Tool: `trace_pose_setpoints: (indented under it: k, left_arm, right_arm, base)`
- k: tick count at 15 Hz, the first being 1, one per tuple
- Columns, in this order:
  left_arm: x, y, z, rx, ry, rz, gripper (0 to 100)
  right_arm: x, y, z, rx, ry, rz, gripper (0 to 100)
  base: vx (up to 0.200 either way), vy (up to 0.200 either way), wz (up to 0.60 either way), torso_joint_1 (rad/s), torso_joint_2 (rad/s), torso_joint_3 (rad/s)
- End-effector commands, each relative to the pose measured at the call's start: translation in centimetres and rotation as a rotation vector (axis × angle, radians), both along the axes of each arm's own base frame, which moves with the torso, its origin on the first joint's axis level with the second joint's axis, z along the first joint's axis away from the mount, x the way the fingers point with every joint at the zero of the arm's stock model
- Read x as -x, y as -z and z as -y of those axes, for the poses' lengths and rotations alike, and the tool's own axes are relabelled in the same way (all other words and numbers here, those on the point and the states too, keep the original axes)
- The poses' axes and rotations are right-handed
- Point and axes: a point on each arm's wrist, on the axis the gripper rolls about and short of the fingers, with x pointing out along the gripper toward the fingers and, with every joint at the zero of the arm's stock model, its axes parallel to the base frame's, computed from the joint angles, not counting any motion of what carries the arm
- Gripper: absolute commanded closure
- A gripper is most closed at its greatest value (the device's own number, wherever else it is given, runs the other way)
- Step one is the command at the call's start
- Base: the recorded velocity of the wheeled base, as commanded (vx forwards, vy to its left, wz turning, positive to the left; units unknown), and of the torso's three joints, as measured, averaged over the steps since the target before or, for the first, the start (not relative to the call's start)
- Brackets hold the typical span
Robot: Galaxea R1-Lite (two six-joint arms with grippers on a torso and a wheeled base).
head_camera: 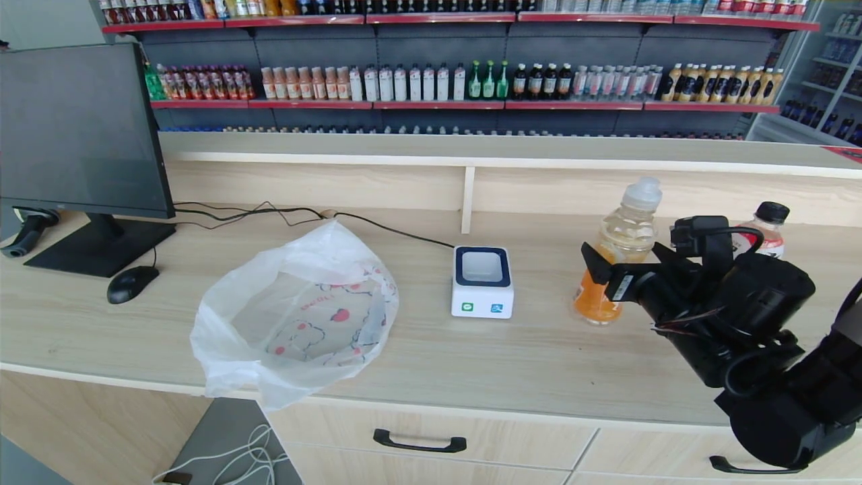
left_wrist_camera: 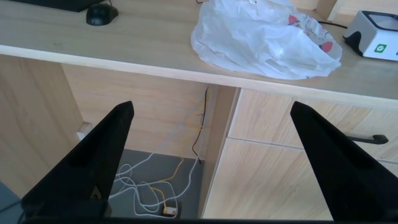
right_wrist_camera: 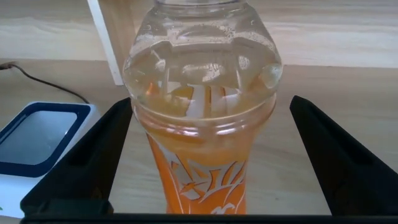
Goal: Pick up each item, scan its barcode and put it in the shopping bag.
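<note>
An orange juice bottle (head_camera: 623,229) with a white cap stands upright on the counter, right of the scanner. My right gripper (head_camera: 619,268) is open around its lower half, one finger on each side. In the right wrist view the bottle (right_wrist_camera: 202,124) stands between the two fingers (right_wrist_camera: 93,162) with a gap on both sides. A second bottle (head_camera: 769,228) with a black cap stands behind my right arm. The white shopping bag (head_camera: 296,316) lies open on the counter, left of the white barcode scanner (head_camera: 481,281). My left gripper (left_wrist_camera: 211,115) is open and empty, below the counter's front edge.
A monitor (head_camera: 81,128) on a stand, a mouse (head_camera: 131,283) and a hand-held scanner (head_camera: 27,232) occupy the counter's left end. Cables run along the back to the scanner. A raised wooden ledge (head_camera: 471,162) borders the far side. Drawers with black handles (head_camera: 419,443) sit below.
</note>
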Motion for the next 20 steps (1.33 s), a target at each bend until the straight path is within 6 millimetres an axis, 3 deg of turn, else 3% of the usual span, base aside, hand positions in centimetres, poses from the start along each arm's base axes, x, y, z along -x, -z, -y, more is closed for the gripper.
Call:
trace_pose_setpoints:
  k: [1,17,18,20]
  left_arm:
    - [0.0,0.0,0.0,0.001,-0.001,0.002,0]
    - [0.0,0.0,0.0,0.002,-0.001,0.002,0]
    - [0.0,0.0,0.0,0.002,-0.001,0.002,0]
    - [0.0,0.0,0.0,0.002,0.0,0.002,0]
  right_arm:
    - [-0.2,0.5,-0.1,0.005,0.0,-0.014,0]
    - [-1.1,0.8,-0.3,0.005,-0.001,-0.009,0]
    - [-1.0,0.8,-0.4,0.007,-0.003,-0.012,100]
    - [-1.1,0.5,-0.4,0.002,-0.003,0.0,100]
  base:
    - [0.0,0.0,0.0,0.0,0.0,0.0]
    - [0.0,0.0,0.0,0.0,0.0,0.0]
    - [0.0,0.0,0.0,0.0,0.0,0.0]
    - [0.0,0.0,0.0,0.0,0.0,0.0]
